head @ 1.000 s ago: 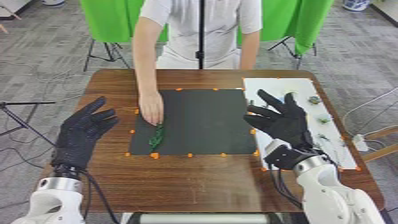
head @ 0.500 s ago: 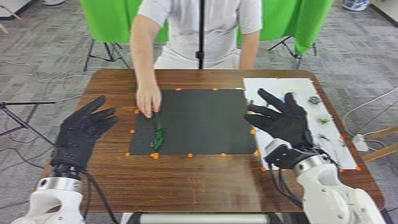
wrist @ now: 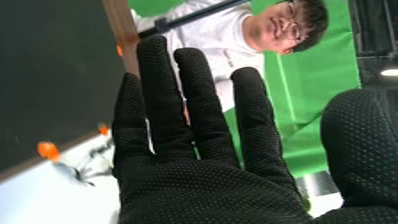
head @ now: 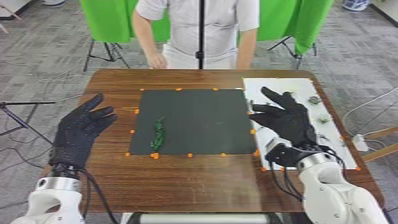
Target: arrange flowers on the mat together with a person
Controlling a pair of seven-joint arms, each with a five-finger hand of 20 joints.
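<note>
My left hand (head: 80,132) is open above the table's left side, left of the dark mat (head: 204,125). On the mat's left part lies one green leafy stem (head: 159,135), roughly upright in the head view, with no hand on it. My right hand (head: 286,124) is open over the white sheet, near the mat's right edge, and holds nothing. From the right wrist view, the right hand (wrist: 213,192) has its fingers straight, with the person beyond them. Small flowers and sprigs (head: 323,119) lie on the white sheet, partly hidden by that hand.
The white sheet (head: 333,145) covers the right side of the brown table (head: 204,185). Orange markers (head: 155,156) surround the mat. The person stands at the far edge, a hand (head: 157,61) hanging beyond the table.
The person's hand has let go of the green stem and withdrawn from the mat to beyond the far edge. My right hand has turned slightly and closed its fingers a little; the left has barely moved.
</note>
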